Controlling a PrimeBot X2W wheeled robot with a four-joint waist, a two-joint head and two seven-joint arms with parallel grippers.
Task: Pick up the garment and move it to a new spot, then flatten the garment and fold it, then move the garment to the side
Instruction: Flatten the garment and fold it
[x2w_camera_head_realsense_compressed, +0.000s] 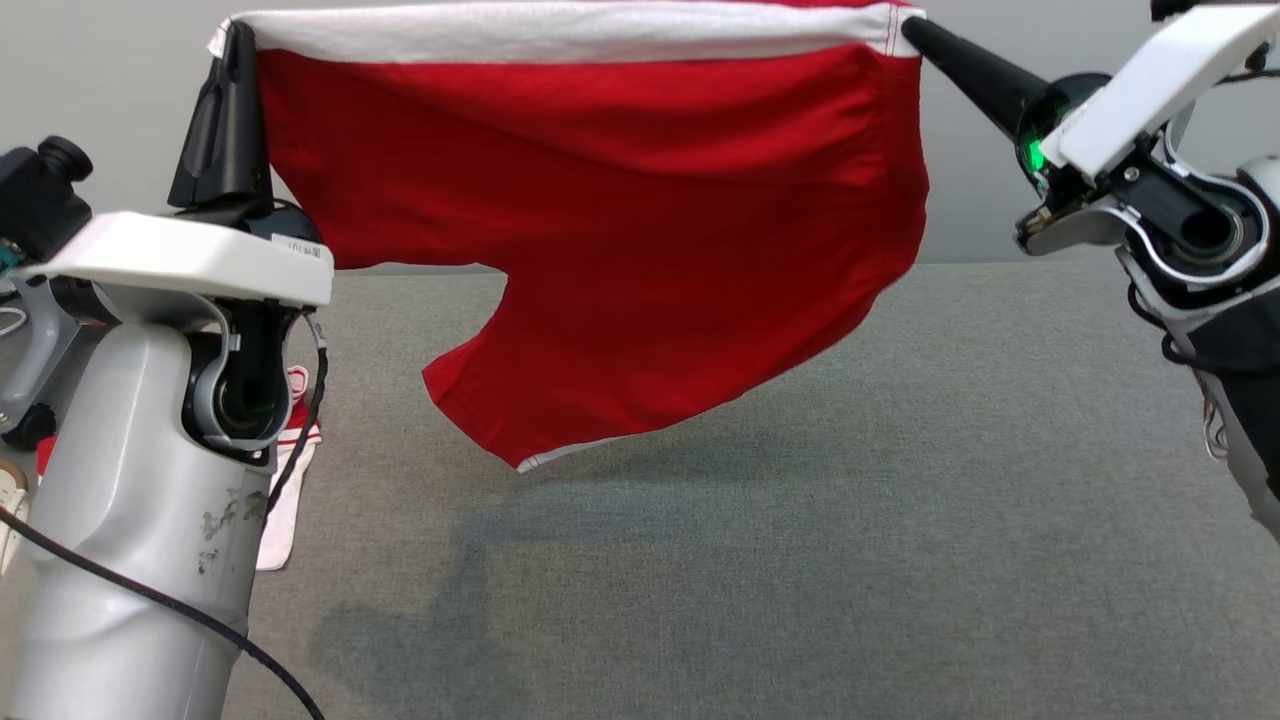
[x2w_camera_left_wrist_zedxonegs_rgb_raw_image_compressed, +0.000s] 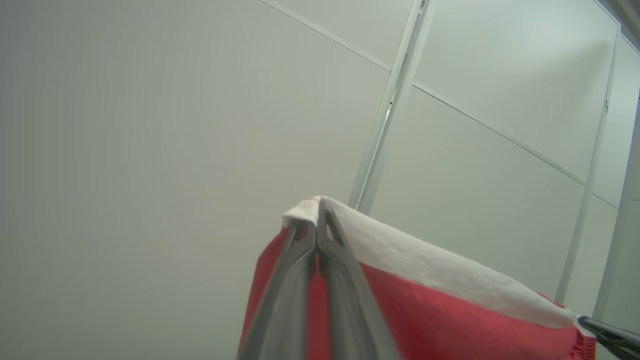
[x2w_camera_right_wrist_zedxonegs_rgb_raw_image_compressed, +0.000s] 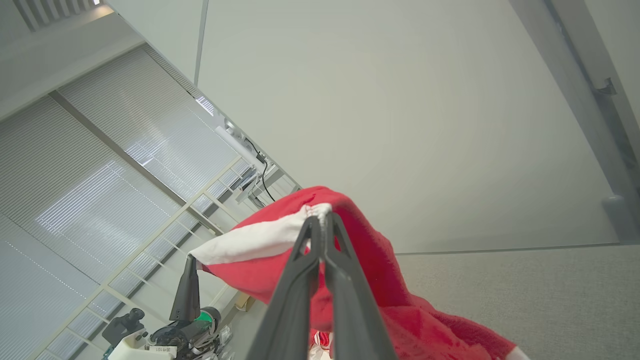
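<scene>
Red garment (x2w_camera_head_realsense_compressed: 600, 230) hangs stretched above table (x2w_camera_head_realsense_compressed: 900, 500); left gripper (x2w_camera_head_realsense_compressed: 232, 40), right gripper (x2w_camera_head_realsense_compressed: 912, 28) clamped on waistband corners.

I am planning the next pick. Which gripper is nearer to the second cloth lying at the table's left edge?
Left. The left gripper grips the red garment above that cloth; the right gripper grips its opposite corner, far across.

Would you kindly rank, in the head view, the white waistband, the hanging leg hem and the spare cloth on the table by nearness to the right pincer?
1. White waistband: its corner is clamped in the right pincer, top right.
2. Hanging leg hem: lower middle, above the table.
3. Spare cloth: far left, lying on the table.
</scene>
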